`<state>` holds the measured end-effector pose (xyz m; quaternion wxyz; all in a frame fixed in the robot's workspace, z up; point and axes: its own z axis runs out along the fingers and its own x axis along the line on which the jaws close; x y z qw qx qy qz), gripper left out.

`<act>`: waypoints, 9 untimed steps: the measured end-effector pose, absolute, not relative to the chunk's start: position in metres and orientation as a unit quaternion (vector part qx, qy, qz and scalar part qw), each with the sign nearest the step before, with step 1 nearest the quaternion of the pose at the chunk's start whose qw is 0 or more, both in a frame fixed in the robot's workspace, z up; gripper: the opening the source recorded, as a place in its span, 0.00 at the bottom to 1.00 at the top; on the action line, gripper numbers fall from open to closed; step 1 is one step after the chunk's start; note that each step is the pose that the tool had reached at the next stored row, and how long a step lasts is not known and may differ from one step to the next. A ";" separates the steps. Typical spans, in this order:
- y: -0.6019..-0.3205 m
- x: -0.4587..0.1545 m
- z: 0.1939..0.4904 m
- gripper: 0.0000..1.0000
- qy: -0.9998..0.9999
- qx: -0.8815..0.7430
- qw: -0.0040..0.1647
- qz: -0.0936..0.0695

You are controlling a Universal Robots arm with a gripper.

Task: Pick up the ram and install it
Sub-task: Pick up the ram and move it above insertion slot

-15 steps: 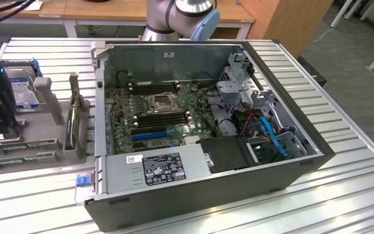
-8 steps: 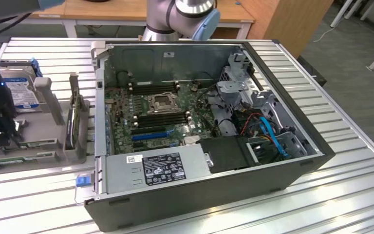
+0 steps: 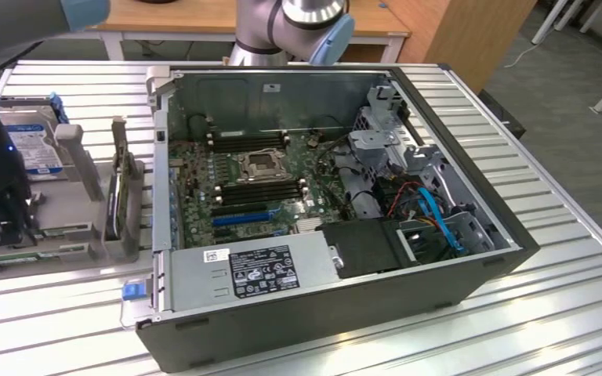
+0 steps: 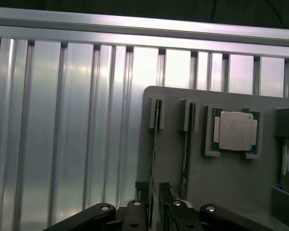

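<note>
Scene: my arm is over a slatted aluminium desk (image 4: 62, 120), above a flat grey holder plate (image 4: 221, 192) that lies on it.
Tool: my black two-fingered tool (image 4: 153, 195) hangs with its jaws only part open, one fingertip on each side of a board's edge. It has hold of nothing.
Task thing: the ram (image 4: 155, 154), a long, thin green circuit-board stick seen edge-on, stands upright in a narrow slot of the holder plate, directly between my fingertips.
Neighbours on the plate: a second thin memory stick (image 4: 187, 149) stands parallel, just beside the first. Beyond it a square silver-capped processor chip (image 4: 234, 131) sits in its own grey corner brackets.
Destination: an open black computer case (image 3: 312, 329) lies on its side on the desk, close beside the plate, towards the exterior view's right. Its green motherboard faces up, with rows of black memory slots (image 3: 264, 190) on either side of the processor socket.
Step in hand: by my judgement this is the pick-up, at the moment of lining up for the grasp. The ram is not yet lifted.
What the next move calls for: as I judge it, a square, centred closing on the thin edge and a straight pull out of the slot. I must also stay clear of the neighbouring stick, which is close enough to be knocked.
</note>
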<state>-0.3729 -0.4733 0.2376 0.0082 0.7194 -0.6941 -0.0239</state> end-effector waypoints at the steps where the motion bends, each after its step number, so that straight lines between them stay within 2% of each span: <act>1: -0.474 -0.373 0.236 0.24 -0.694 0.719 0.008 -0.024; 9: -0.476 -0.373 0.221 0.24 -0.694 0.719 0.008 -0.024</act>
